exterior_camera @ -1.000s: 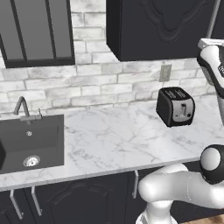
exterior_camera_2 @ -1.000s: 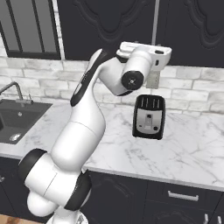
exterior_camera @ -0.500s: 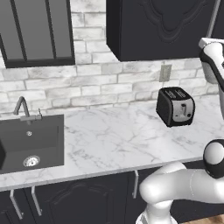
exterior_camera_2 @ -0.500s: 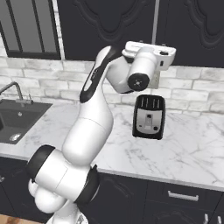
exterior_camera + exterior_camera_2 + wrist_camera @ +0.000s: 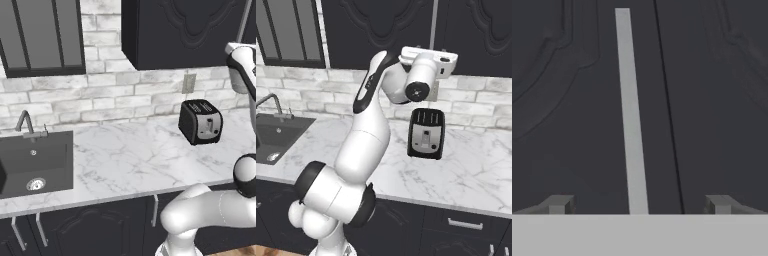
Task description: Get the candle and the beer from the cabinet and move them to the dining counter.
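Note:
The cabinet (image 5: pixel 180 30) is a black upper wall unit with carved panel doors (image 5: pixel 381 30), and its doors are shut. Its long grey bar handle (image 5: pixel 432 25) runs upright beside the door seam. My arm is raised, with the white hand (image 5: pixel 428 62) just below and in front of that handle. In the hand view my gripper (image 5: pixel 637 204) is open, and the handle (image 5: pixel 631 110) rises between the two fingertips (image 5: pixel 559 204), a short way ahead of them. Nothing is held. The candle and the beer are hidden. The dining counter is out of view.
A black toaster (image 5: pixel 200 121) stands on the marble worktop (image 5: pixel 125 160) under the cabinet, near a wall outlet (image 5: pixel 189 83). A black sink (image 5: pixel 35 162) with a faucet (image 5: pixel 25 122) lies at the left. A glass-fronted cabinet (image 5: pixel 40 35) hangs above it.
The hand has risen slightly and moved right, closer to the cabinet's handle. The jaws have stayed open. The base and the things on the worktop have not moved.

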{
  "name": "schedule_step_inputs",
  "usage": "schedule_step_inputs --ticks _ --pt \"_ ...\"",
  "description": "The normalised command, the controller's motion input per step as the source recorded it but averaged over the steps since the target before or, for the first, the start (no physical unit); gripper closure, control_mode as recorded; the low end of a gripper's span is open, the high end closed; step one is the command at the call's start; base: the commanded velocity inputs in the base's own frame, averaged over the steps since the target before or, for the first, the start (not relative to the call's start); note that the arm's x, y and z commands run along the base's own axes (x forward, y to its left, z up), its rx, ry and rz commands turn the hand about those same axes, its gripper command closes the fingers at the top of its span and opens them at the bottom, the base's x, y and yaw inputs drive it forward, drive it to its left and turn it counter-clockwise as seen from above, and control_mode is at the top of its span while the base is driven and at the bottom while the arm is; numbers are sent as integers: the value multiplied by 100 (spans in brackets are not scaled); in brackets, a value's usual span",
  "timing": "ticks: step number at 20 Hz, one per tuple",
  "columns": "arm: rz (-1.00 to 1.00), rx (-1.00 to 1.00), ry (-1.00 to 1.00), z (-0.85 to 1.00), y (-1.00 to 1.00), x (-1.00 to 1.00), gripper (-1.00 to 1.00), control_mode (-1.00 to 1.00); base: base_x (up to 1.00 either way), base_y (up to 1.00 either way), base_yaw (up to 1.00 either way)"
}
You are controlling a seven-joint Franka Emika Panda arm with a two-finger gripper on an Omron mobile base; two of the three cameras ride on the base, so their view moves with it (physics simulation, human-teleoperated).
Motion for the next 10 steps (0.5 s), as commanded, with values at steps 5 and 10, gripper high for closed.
schedule_step_inputs --ticks 5,10 --pt "2 0 -1 0 0 31 -100 -100 0 0 0" --pt "2 0 0 0 0 24 -100 -100 0 0 0"
